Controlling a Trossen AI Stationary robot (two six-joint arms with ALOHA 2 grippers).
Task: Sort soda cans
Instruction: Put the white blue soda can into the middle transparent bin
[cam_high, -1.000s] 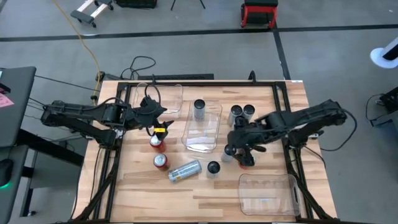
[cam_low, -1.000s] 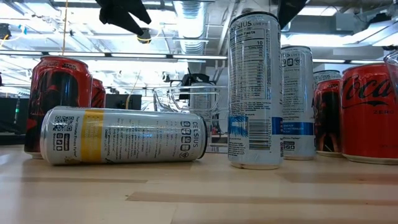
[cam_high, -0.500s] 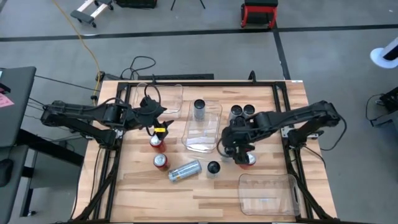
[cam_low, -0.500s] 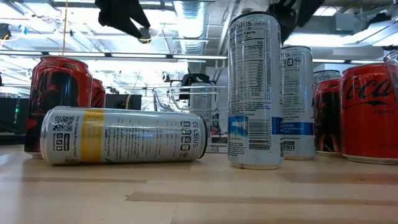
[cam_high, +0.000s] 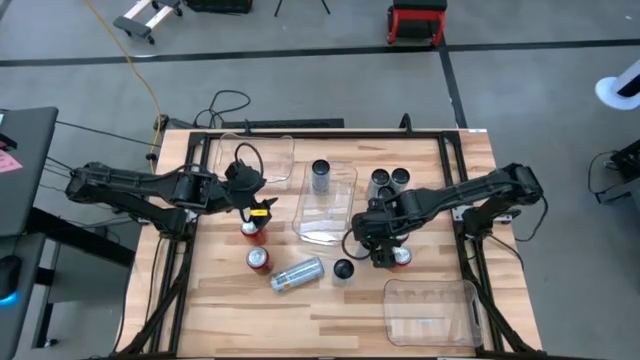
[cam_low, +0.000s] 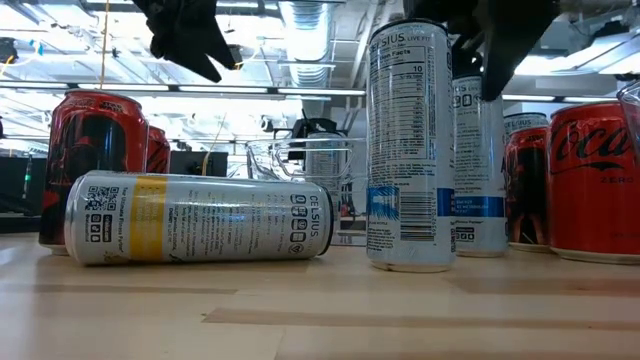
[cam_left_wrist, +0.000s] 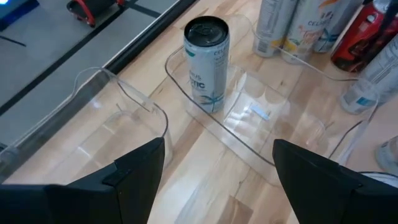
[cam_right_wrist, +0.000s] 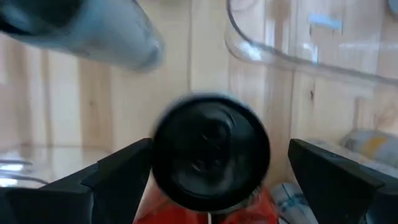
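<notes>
High view: right pincer (cam_high: 362, 238) lowered.

I'm looking at a light wooden plank table (cam_high: 230, 320) edged with a black metal frame (cam_high: 455, 150). Three clear rectangular plastic bins sit on it: one at the far left (cam_high: 272, 150), one in the middle (cam_high: 322, 228), one at the near right corner (cam_high: 428, 312). Standing straight on the boards are two red cans with silver tops (cam_high: 252, 231) (cam_high: 259, 261), a dark-topped upright can (cam_high: 343, 270), another red can (cam_high: 401, 258) and a pair of dark-topped cans (cam_high: 389, 179) beside the middle bin. A silver-grey can (cam_high: 297, 274) lies on its side (yellow band showing in the low view)
</notes>
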